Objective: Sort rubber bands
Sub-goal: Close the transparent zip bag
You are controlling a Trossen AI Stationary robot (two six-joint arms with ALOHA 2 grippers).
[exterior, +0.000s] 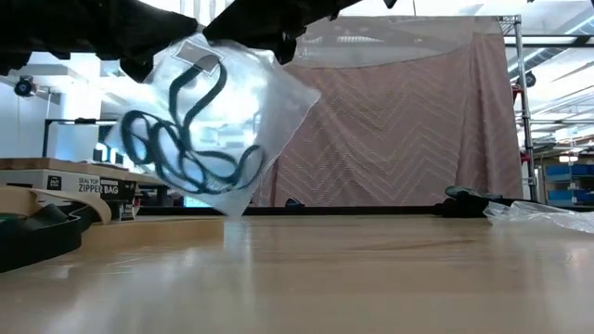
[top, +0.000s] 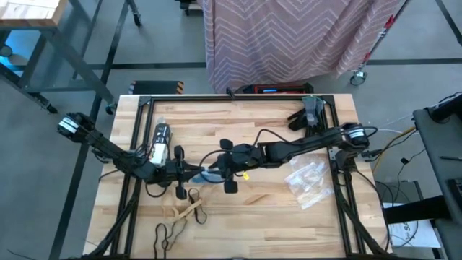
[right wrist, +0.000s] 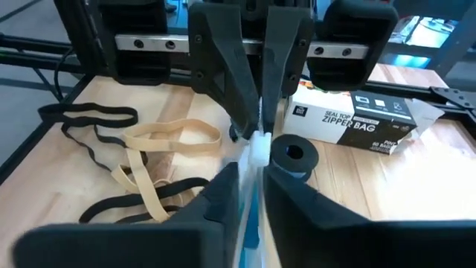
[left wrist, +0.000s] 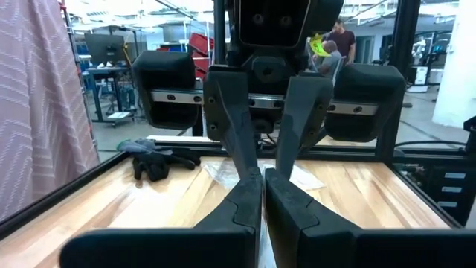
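Now, bag: clear zipper bag with blue rubber bands inside, hanging above mid-table.
Left gripper: pressed together on the bag's edge.
Right gripper: fingers face-to-face with it, grip unclear.
Loose bands: tan rubber bands and black rubber bands lie on the table toward the front, nearer the left arm.

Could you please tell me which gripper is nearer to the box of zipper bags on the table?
The left. The left gripper sits just beside the zipper bag box, toward the table's centre. The right gripper meets it at the clear bag of blue bands, slightly farther from the box.
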